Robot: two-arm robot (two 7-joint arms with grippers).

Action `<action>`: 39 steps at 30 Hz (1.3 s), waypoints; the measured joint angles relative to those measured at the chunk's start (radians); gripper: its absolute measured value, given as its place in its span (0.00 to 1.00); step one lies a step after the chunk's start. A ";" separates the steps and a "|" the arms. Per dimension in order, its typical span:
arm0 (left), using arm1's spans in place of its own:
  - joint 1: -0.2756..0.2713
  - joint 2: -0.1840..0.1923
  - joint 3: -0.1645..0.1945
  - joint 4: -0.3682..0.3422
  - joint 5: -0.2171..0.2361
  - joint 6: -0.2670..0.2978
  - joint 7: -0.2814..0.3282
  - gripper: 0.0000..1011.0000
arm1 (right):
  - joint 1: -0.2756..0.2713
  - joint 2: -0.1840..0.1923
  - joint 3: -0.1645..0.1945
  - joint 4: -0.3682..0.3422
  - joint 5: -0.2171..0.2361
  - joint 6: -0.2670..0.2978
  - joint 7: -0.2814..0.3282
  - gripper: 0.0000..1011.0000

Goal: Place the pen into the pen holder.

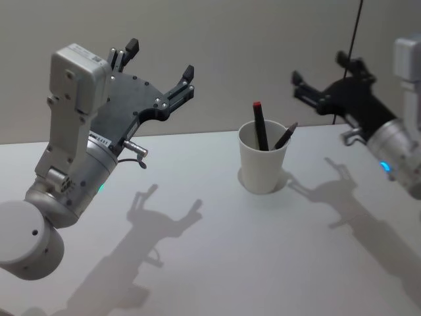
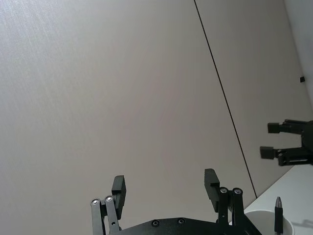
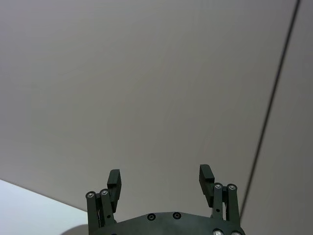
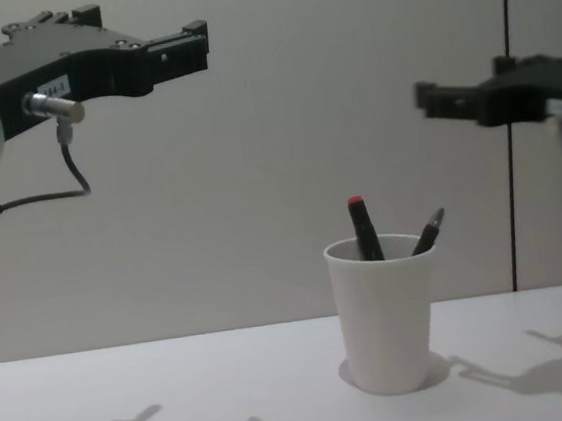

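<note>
At centre frame, two pens (image 1: 262,126) stand tilted in the pen holder (image 1: 263,164), below and between the released left claw (image 1: 160,66) and right claw (image 1: 319,76).

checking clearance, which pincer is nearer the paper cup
Right. The right pincer hangs open, up and just right of the paper cup. The left pincer, open too, sits raised farther out on the cup's left.
</note>
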 joint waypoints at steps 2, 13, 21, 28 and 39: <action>0.000 0.000 0.000 0.000 0.000 0.000 0.000 0.99 | -0.022 0.022 0.013 -0.031 -0.001 0.005 -0.027 0.99; -0.011 -0.006 0.030 0.040 0.000 0.004 0.014 0.99 | -0.073 0.066 0.041 -0.092 0.001 0.015 -0.076 0.99; -0.040 -0.024 0.108 0.142 0.001 0.015 0.050 0.99 | -0.141 0.064 0.047 -0.122 0.013 0.015 -0.085 0.99; -0.059 -0.036 0.160 0.209 0.002 0.023 0.074 0.99 | -0.213 0.062 0.053 -0.154 0.027 0.015 -0.095 0.99; -0.064 -0.039 0.175 0.228 0.002 0.026 0.081 0.99 | -0.324 0.060 0.064 -0.204 0.046 0.015 -0.112 0.99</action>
